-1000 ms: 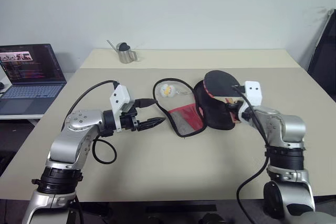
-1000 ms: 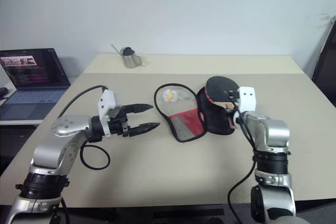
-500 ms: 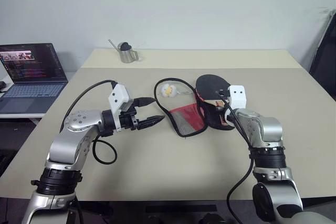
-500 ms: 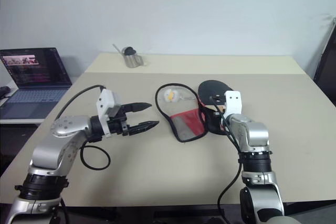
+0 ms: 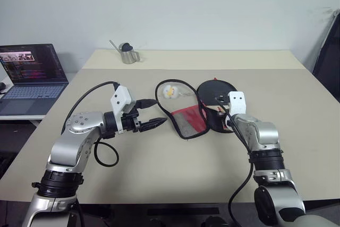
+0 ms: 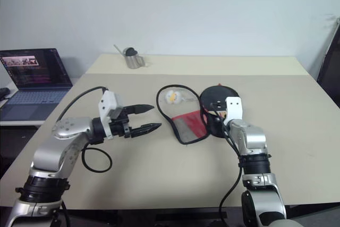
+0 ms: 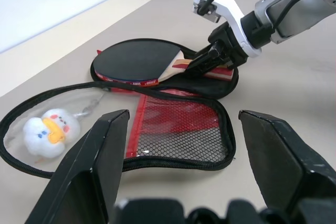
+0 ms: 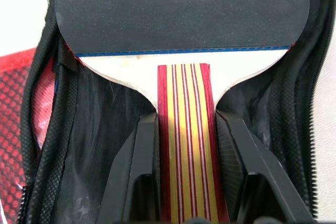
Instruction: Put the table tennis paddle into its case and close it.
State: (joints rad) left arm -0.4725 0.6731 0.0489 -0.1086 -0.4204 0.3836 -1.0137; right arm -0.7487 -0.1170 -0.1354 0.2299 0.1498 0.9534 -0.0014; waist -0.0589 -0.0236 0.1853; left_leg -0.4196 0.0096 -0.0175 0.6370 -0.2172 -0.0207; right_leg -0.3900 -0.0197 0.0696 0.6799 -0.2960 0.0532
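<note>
We judge the table tennis paddle (image 8: 181, 40) stiff and light, our right gripper (image 8: 185, 169) clamping its handle, the left gripper (image 7: 184, 150) spread empty

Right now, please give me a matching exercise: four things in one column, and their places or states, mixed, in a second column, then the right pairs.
Things:
1. table tennis paddle
2. duck plush keychain
3. left gripper
4. laptop

Places or states:
A. open, holding nothing, beside the case's mesh flap
B. on a side table at the robot's left
C. lies in the open case, handle gripped by the right gripper
D. lies inside the loop of the case's zipper edge

Pairs: 1-C, 2-D, 3-A, 4-B
</note>
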